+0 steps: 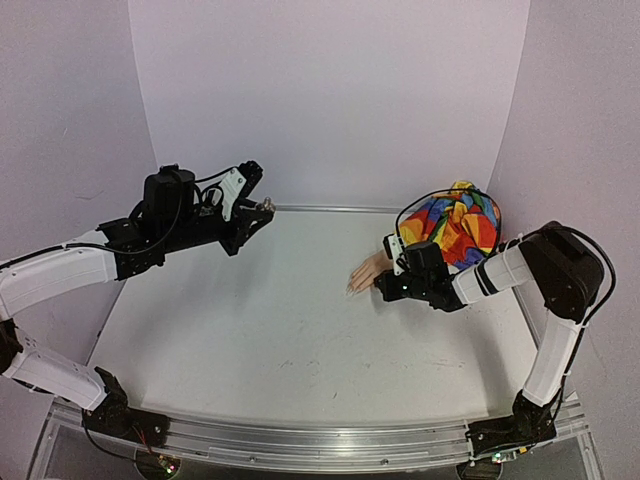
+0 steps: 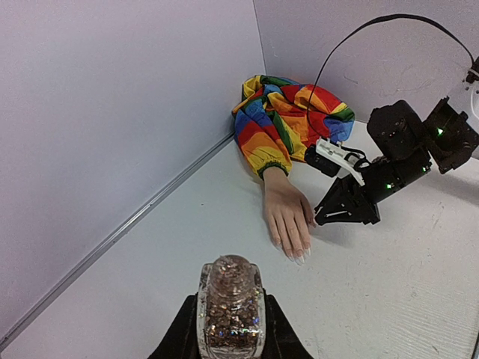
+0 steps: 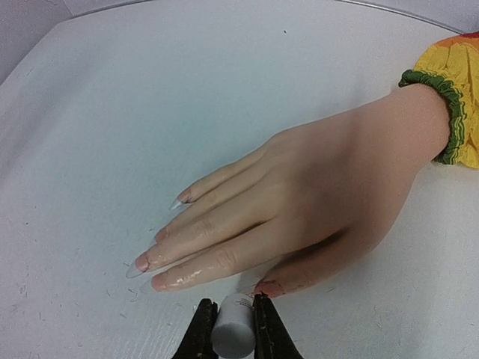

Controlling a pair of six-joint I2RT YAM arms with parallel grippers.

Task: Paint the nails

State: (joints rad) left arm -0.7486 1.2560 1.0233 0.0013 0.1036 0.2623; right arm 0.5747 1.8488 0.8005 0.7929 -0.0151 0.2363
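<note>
Right wrist: right claw (image 3: pixel 232 307) pinches the white cap (image 3: pixel 232 334) by the nails (image 3: pixel 137 268), seemingly to paint; left claw (image 2: pixel 230 333) holds the glitter bottle (image 2: pixel 230 299) aside

No text, label, brand name, number or sign can be read in any of the three views.
</note>
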